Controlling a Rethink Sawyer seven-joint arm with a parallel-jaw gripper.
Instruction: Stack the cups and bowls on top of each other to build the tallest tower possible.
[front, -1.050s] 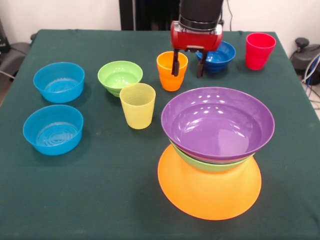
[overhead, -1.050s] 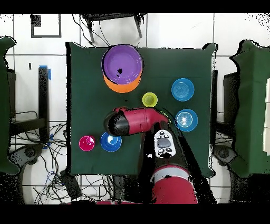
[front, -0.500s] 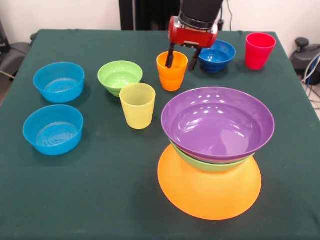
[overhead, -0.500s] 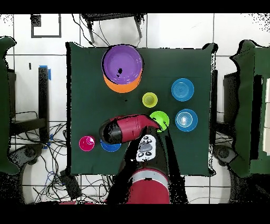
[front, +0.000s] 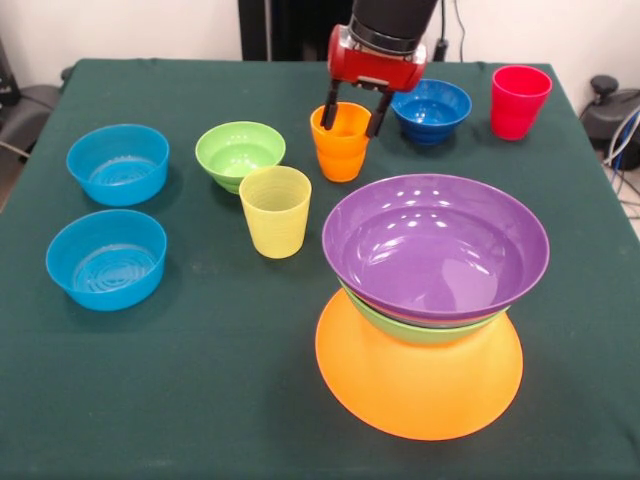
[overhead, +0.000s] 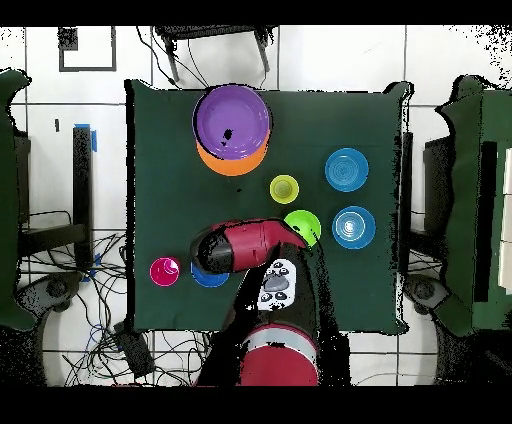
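Gripper: red and black gripper (front: 353, 112) hangs over the ribbed orange plastic cup (front: 341, 143), its two dark fingers (front: 329, 104) spread apart, one on each side of the cup's rim, not clamped on it.
Orange cup: upright on the green table (front: 200, 380), between the small green plastic bowl (front: 239, 154) and the small dark blue plastic bowl (front: 431, 111).
Tower: huge orange bowl (front: 419, 375) turned rim-down as base, large green bowl (front: 420, 328) on it, large purple bowl (front: 435, 245) on top, open side up; near the gripper, on the camera's side of it.
Yellow cup: translucent ribbed tumbler (front: 275, 211) upright, just beside the small green bowl.
Red cup: ribbed red tumbler (front: 519, 101) by the table's far right corner, beside the dark blue bowl.
Light blue bowls: two (front: 118, 164) (front: 106, 258) at the left, well apart from the gripper.
Overhead view: the arm (overhead: 250, 246) covers the orange cup.
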